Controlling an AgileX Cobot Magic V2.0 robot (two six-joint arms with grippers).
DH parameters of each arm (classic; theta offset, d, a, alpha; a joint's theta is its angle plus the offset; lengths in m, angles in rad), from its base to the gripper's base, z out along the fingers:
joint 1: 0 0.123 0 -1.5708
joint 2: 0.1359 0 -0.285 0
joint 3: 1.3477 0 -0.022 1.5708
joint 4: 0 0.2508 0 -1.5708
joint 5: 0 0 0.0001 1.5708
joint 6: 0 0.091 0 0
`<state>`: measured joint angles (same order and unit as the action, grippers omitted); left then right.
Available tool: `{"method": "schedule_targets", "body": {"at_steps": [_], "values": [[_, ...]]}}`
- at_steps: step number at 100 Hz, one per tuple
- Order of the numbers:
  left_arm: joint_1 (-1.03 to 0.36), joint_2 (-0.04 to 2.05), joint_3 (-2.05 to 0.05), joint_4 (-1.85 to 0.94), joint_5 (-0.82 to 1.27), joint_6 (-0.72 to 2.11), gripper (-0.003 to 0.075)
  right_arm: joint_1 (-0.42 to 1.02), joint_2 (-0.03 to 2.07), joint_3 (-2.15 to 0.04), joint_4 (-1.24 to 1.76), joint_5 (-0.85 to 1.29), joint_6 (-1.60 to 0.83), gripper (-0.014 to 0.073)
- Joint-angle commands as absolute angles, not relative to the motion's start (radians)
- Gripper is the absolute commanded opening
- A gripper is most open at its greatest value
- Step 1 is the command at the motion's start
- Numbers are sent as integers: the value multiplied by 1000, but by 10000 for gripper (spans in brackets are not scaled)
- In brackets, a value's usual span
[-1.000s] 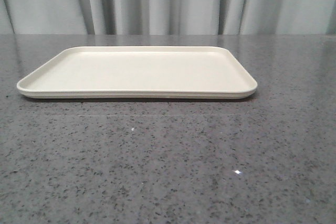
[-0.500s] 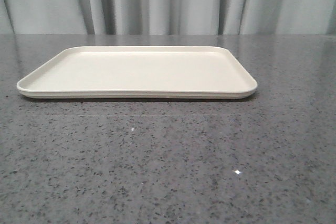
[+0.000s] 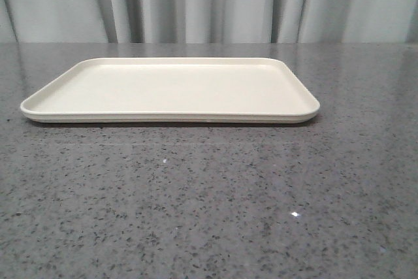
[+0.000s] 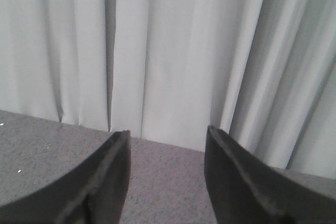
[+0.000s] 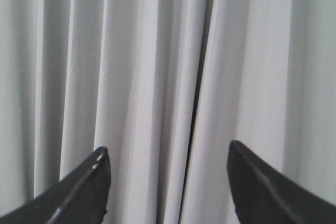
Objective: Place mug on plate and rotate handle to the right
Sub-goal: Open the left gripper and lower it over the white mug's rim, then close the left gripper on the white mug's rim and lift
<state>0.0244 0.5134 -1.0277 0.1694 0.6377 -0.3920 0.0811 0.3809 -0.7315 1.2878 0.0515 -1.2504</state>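
The front view shows only the plate (image 3: 170,89), a cream rectangular tray with rounded corners and a low rim, lying flat on the speckled grey table (image 3: 209,200), its long side running from nine o'clock to three o'clock across the middle of the view, with a pale pleated curtain (image 3: 209,4) hanging behind the table's far edge at twelve o'clock. No arm and no mug appear in that view, and neither wrist view shows a mug either, so its place cannot be told. The left wrist view gives what the front view lacks: the left gripper (image 4: 167,174), its two dark fingers (image 4: 105,182) spread apart with nothing between them, released, pointing roughly level over a strip of the grey table toward the curtain, so that tabletop fills the gap low down and folds of cloth fill everything above. The right wrist view shows the right gripper (image 5: 169,182) with its dark fingers (image 5: 84,192) set wider apart, likewise released and holding nothing; here only the curtain is seen between and above them, with no tabletop in sight.
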Motion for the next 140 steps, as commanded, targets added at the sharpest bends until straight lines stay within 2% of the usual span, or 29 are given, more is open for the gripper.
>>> {"method": "schedule_targets", "body": {"at_steps": [1,26,60,107,140], "values": [[21,550,-1070,198,631,-390,334,84,435,-804,1280,62,-1293,491],[21,651,-1147,224,809,-333,333,84,554,-909,1280,107,-1330,491],[21,823,-1258,218,978,-261,334,84,627,-914,1280,119,-1330,487],[21,1001,-1264,130,1201,-161,333,84,638,-911,1280,122,-1329,487],[21,1017,-1240,129,1254,-130,333,84,638,-908,1281,133,-1329,487]]}}
